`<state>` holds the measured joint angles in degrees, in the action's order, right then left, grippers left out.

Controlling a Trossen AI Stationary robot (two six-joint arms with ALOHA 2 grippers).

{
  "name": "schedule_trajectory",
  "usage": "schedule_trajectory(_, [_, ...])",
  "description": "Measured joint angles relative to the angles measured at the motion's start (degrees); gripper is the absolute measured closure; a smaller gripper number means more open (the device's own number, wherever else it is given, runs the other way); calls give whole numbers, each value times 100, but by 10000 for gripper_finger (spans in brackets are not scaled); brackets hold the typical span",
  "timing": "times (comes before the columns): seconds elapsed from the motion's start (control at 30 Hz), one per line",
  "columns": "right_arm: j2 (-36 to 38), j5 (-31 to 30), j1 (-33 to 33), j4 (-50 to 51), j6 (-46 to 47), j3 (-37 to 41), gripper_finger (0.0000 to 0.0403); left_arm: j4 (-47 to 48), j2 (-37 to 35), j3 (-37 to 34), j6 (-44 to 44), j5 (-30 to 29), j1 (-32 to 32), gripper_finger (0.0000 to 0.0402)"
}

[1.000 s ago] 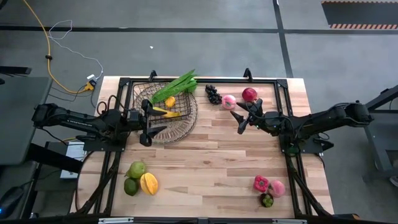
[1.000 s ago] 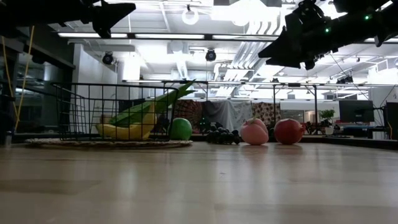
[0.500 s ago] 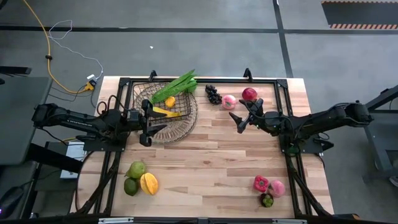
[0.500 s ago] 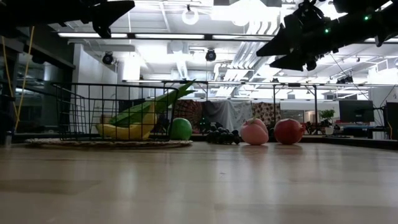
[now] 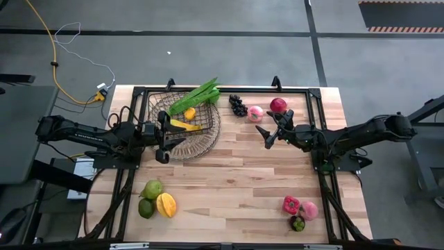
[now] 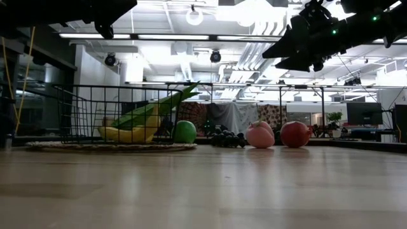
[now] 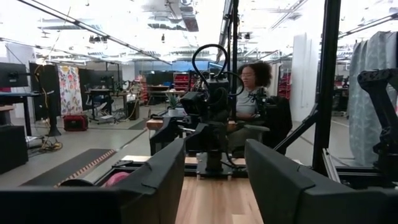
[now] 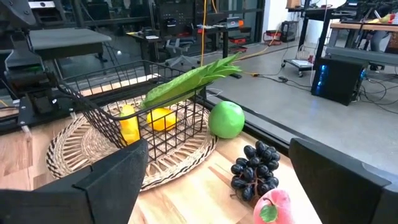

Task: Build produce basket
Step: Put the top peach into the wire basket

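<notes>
The dark wire basket (image 5: 201, 139) stands at the table's far left and holds long green leafy stalks (image 5: 198, 96), an orange piece (image 5: 189, 113) and a yellow piece (image 8: 129, 126). A green apple (image 8: 227, 119) rests beside its wall. Dark grapes (image 5: 238, 105), a pink fruit (image 5: 255, 113) and a red fruit (image 5: 278, 105) lie along the far edge. My left gripper (image 5: 179, 134) hovers open above the basket's near part, nothing between its fingers (image 7: 155, 180). My right gripper (image 5: 261, 137) hangs open in the air just near of the pink and red fruits, pointing toward the basket.
Two green fruits and an orange one (image 5: 156, 198) lie near the table's near left corner, and pink and dark pieces (image 5: 298, 208) near its near right corner. The middle of the wooden table (image 5: 236, 180) is bare. A person (image 7: 252, 93) sits beyond the table.
My right gripper has opened its fingers wider while staying in place above the table. Nothing on the table has moved.
</notes>
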<state>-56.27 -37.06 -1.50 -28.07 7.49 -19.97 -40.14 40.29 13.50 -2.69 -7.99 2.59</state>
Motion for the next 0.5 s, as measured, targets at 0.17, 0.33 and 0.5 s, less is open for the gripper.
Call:
schedule_trajectory(0.17, [0, 1, -2, 0, 3, 0, 24, 1, -88, -2, -54, -6, 0, 278])
schedule_trajectory(0.33, [0, 84, -2, 0, 8, 0, 24, 6, -234, -2, -57, -13, 0, 328])
schedule_trajectory(0.5, [0, 277, -2, 1, 40, 0, 24, 207, -388, -2, -57, -19, 0, 394])
